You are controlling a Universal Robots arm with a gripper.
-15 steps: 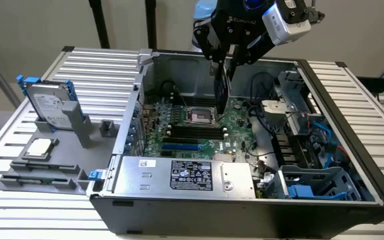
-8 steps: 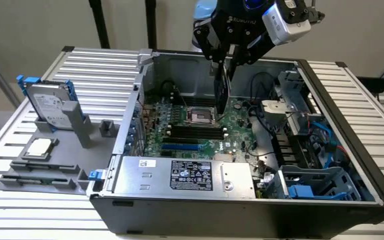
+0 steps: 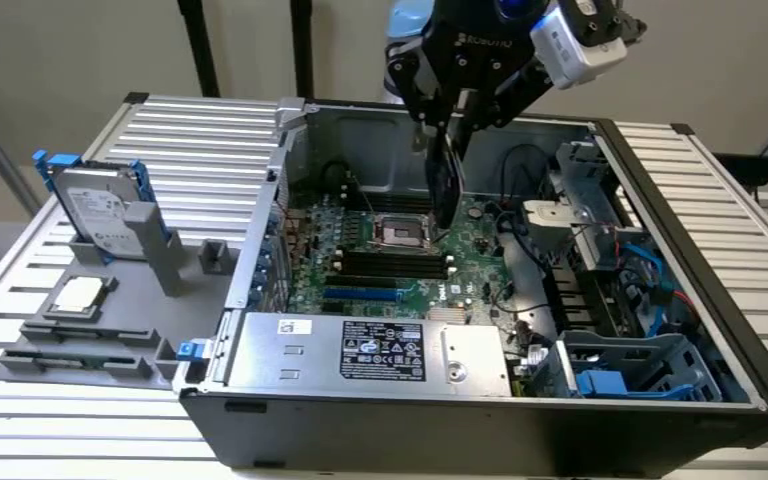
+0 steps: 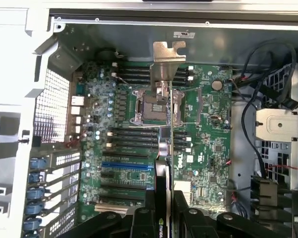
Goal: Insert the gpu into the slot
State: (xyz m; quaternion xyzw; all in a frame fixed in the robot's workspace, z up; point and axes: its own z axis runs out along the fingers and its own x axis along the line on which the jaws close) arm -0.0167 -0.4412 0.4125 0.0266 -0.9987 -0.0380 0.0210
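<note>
The gpu [image 3: 446,175] is up in the air, hanging upright and edge-on over the back half of the open computer case [image 3: 491,440], clear of the board and not seated in anything. From the wrist view the gpu [image 4: 164,173] runs as a thin dark line straight out from the camera, its silvery bracket [image 4: 168,53] at the far end, and that line crosses over the CPU socket [image 4: 156,106]. The gripper [image 3: 448,120] has it: the black fingers are pinching the card's upper edge from both sides, and in the wrist view the gripper [image 4: 164,218] shows the card wedged between them. Now the slot [image 3: 363,295], that bright blue strip, lies flat on the green motherboard [image 3: 471,260], nearer the silver labelled box [image 3: 371,350] than the card is, and toward the exterior view's left of it. Through the wrist camera the slot [image 4: 126,164] sits off to one side of the card's line, on the side of the perforated rear panel [image 4: 52,106], apart from the card. The black memory strips [image 3: 384,265] lie between the socket [image 3: 398,232] and the blue strip. Outside the case, on the exterior view's left, a hard drive [image 3: 97,210] stands in a grey holder on the slatted table [image 3: 731,200].
</note>
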